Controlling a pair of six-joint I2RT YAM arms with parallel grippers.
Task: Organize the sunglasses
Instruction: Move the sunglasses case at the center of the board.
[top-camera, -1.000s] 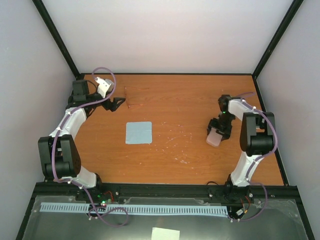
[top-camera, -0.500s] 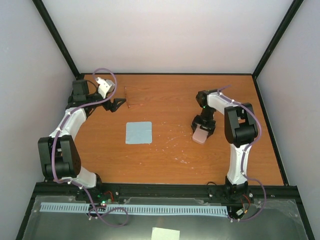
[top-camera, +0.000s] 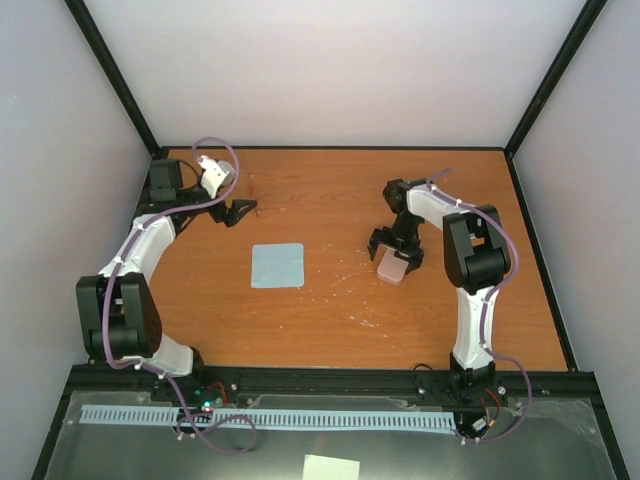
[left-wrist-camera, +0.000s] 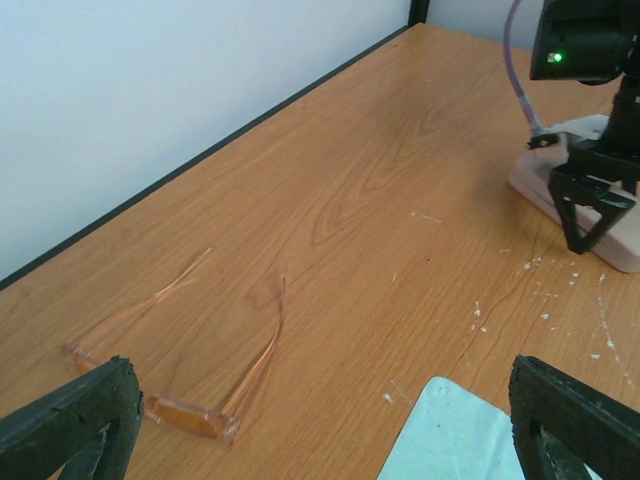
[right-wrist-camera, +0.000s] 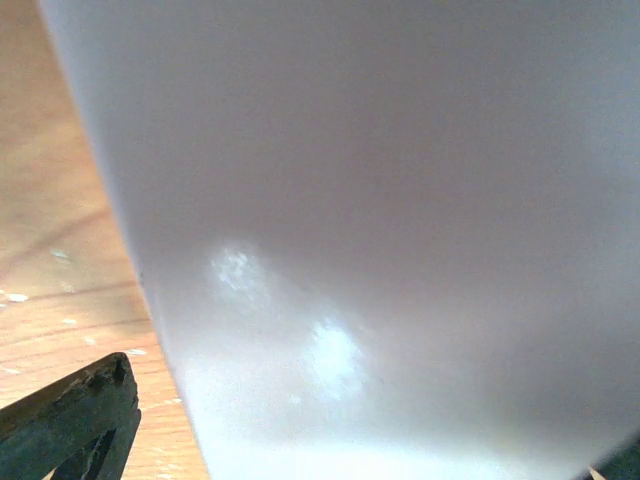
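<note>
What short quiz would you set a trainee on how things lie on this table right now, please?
1. True or false: the sunglasses lie folded shut on the cloth.
2. The right hand stands open over which thing? A the cloth, B the pink case, C the sunglasses.
3. Which hand is nearer the sunglasses?

Key: 1 false, since they lie unfolded on the bare table, apart from the cloth; 2 B; 3 the left hand.
</note>
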